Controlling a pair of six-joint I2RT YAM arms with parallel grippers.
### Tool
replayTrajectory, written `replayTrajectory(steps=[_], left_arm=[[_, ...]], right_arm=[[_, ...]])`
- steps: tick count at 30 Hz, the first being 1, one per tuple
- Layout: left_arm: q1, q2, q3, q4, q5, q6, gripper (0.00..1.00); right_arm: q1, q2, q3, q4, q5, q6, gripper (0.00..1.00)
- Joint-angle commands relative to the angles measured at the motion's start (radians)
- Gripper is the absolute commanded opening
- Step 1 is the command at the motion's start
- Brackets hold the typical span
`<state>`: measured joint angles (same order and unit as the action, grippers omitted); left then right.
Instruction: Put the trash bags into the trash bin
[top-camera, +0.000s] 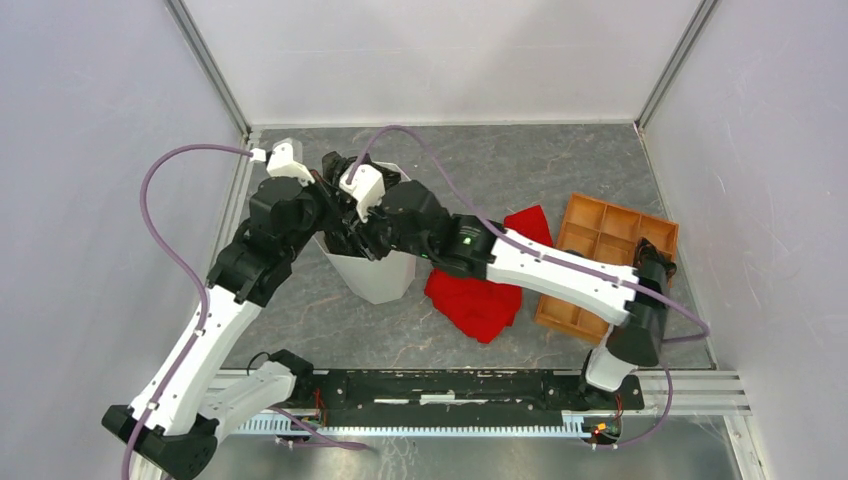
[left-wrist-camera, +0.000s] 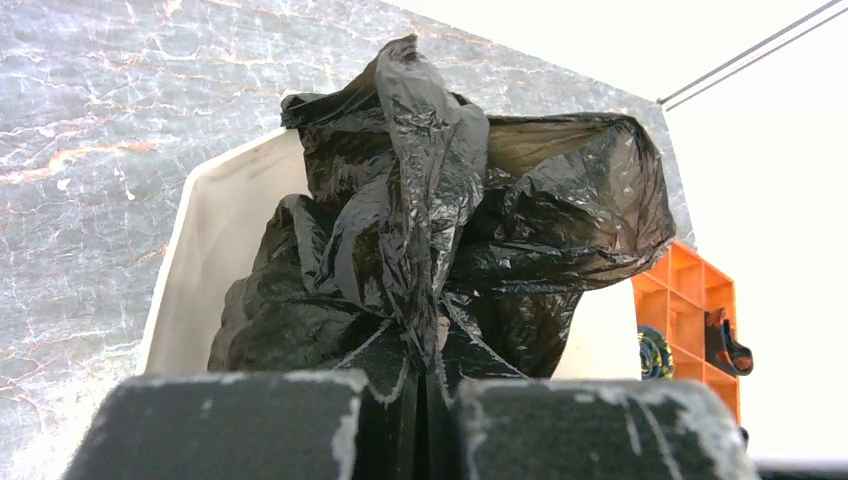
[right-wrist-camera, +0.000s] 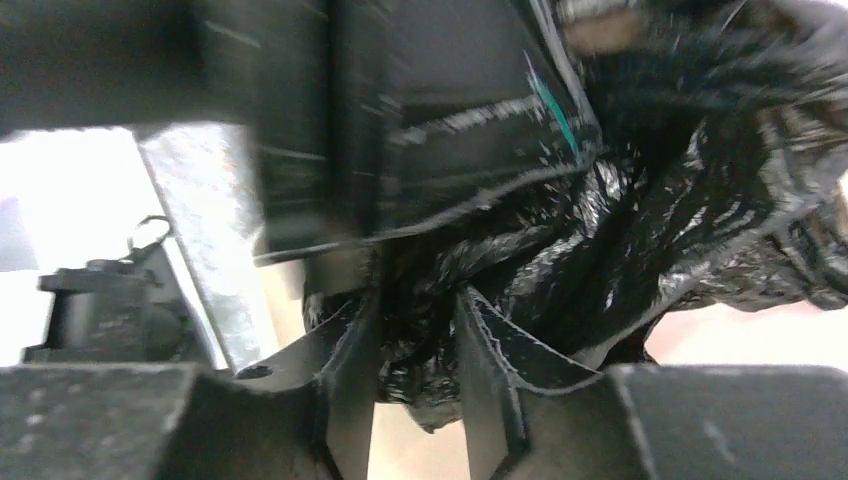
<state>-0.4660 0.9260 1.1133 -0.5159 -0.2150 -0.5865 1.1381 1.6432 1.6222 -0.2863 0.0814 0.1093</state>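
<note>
The grey, marble-patterned bench (top-camera: 560, 160) carries a tall white bin (top-camera: 383, 283) standing upright left of centre, its plain sides narrowing slightly toward the base. Both arms reach over its mouth and hide most of the rim from above. In the left wrist view, the bin's inner wall (left-wrist-camera: 215, 250) curves around a black bag (left-wrist-camera: 430, 200). The bag is thin, glossy plastic, heavily creased, and brownish where light passes through a single layer. It is bunched at the mouth of the bin. Its lower folds lie inside against the wall, one twisted ridge rises above the rim, and a looser pocket billows open to the right. Just right of the bin a crumpled red cloth (top-camera: 480, 290) lies on the bench, and beside that sits a flat orange tray (top-camera: 600, 250) divided into compartments, a few holding small dark objects too small to make out. The left tool (left-wrist-camera: 425, 370) is pressed together on the foot of the twisted ridge. The right tool (right-wrist-camera: 415, 350) is closing on another gathered wad of the bag (right-wrist-camera: 650, 230), its fingers still apart, with plastic bulging out below them. A teal mark on the dark part above is too blurred to read.
</note>
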Motion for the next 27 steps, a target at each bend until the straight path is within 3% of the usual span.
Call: replayTrajectory(steps=[1,5,8,13,18,24,27], left_arm=[[0.002,-0.060,0.012,0.060,-0.002,0.042,0.02],[0.002,-0.125,-0.043,0.047,0.003,0.041,0.02],[0.003,-0.221,-0.106,0.096,0.031,0.075,0.02],[0.002,-0.326,-0.190,0.180,0.081,0.108,0.02],[0.003,-0.346,-0.213,0.196,0.084,0.099,0.02],[0.003,-0.357,-0.199,0.184,0.098,0.094,0.02],[0.003,-0.358,-0.200,0.182,0.103,0.087,0.02]], right_arm=[[-0.008,0.063,0.038,0.065,0.136,0.010,0.35],[-0.008,0.091,0.013,0.086,0.267,0.005,0.20],[-0.010,0.073,-0.001,0.061,0.278,0.021,0.19],[-0.011,-0.059,-0.055,0.049,0.156,0.030,0.36],[-0.012,-0.194,-0.099,0.038,0.147,0.103,0.51],[-0.011,-0.311,-0.207,0.220,0.134,0.381,0.74],[-0.009,-0.283,-0.198,0.302,0.089,0.517,0.74]])
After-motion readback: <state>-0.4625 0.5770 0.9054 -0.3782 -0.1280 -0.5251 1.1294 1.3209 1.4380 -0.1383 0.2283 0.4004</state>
